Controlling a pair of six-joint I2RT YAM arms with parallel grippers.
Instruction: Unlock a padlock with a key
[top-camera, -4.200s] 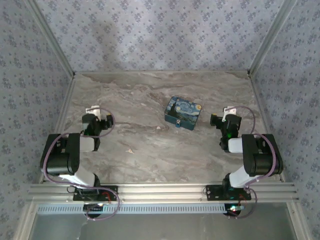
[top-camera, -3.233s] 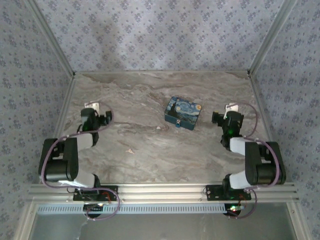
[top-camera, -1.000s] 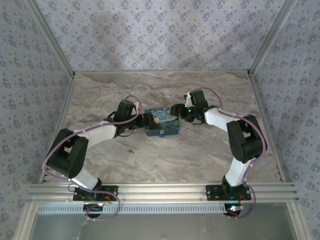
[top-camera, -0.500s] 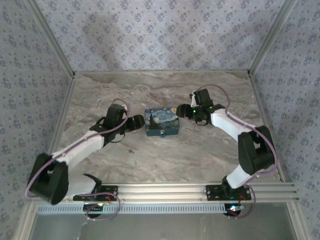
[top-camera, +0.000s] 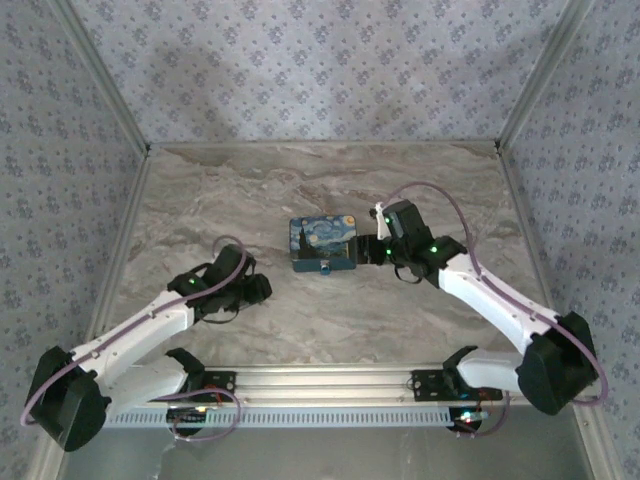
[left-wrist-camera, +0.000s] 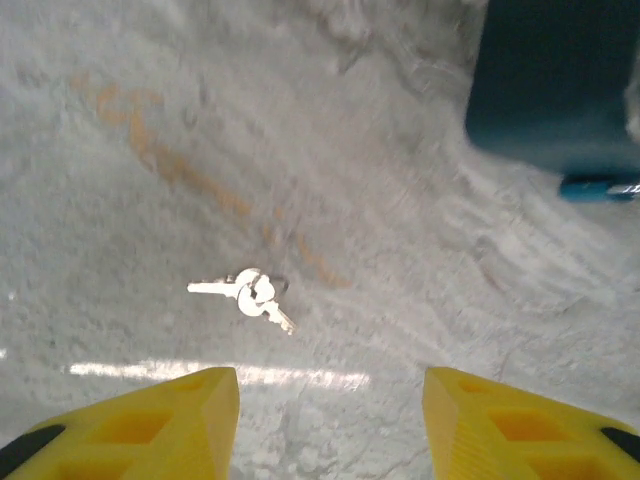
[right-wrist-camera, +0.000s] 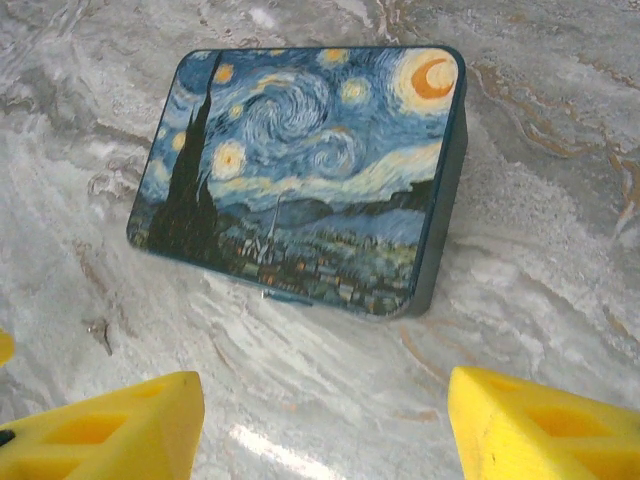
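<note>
Left arm (top-camera: 150, 325) stretched low and forward, left gripper (left-wrist-camera: 328, 390) pointing down, jaws apart, right arm (top-camera: 490, 295) reaching inward, right gripper (right-wrist-camera: 322, 395) spread wide, holding nothing

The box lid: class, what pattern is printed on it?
The box lid shows a swirling starry-night painting, blue with yellow stars; clearest in the right wrist view.

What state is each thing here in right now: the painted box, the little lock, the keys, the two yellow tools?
Box, lid shut.
Padlock, at the box's front side; too small to tell if locked.
Keys, lying loose on the table, not held.
Left tool, open, empty, keys just ahead of it.
Right tool, open, empty, facing the box.
</note>
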